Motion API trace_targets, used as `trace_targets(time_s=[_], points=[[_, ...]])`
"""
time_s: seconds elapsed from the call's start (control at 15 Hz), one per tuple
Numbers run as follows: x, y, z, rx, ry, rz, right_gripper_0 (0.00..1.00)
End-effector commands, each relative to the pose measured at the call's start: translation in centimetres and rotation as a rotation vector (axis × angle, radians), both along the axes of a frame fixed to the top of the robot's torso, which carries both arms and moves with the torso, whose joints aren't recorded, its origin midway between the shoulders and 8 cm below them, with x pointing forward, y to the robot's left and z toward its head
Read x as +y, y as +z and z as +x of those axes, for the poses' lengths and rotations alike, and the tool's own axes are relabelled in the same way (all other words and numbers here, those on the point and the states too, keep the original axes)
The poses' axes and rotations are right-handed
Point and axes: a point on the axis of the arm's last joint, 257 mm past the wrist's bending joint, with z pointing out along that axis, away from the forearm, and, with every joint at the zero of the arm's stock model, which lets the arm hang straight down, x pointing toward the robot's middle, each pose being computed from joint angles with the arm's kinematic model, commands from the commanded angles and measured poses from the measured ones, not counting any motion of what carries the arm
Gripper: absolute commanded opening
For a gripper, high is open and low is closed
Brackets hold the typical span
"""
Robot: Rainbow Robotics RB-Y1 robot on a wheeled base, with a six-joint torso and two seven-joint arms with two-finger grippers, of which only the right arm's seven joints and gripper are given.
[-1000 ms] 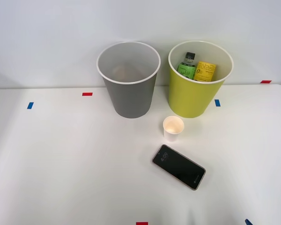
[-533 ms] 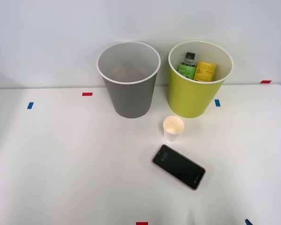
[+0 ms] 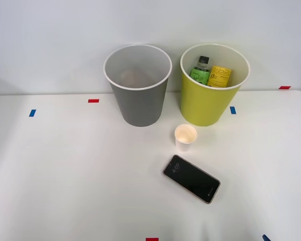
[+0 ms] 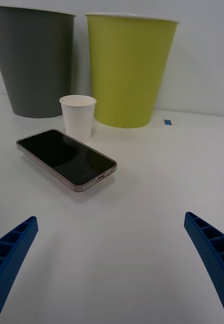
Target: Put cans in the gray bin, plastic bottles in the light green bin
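The gray bin [image 3: 138, 88] [image 4: 35, 61] stands at the back of the white table, its inside pale. Right beside it stands the light green bin [image 3: 213, 88] [image 4: 127, 71]. Inside the green one leans a plastic bottle [image 3: 201, 71] with a green label and black cap. Next to the bottle is a yellow-labelled container [image 3: 219, 76]; I cannot tell whether it is a can or a bottle. My right gripper [image 4: 111, 218] is open low over the table, in front of the phone, holding nothing. Its blue fingers [image 4: 10, 250] are spread wide.
A white paper cup [image 3: 185, 137] [image 4: 78, 117] stands upright just in front of the bins. A black phone [image 3: 191, 178] [image 4: 66, 158] in a clear case lies flat nearer to me. Red and blue tape marks [image 3: 93, 100] dot the table.
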Motion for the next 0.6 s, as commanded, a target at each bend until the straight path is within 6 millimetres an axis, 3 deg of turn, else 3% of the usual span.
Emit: trace_targets(time_s=[0.07,0.6], points=[[0.00,0.00,0.00,0.000,0.000,0.000,1.00],[0.00,0.00,0.00,0.000,0.000,0.000,1.00]])
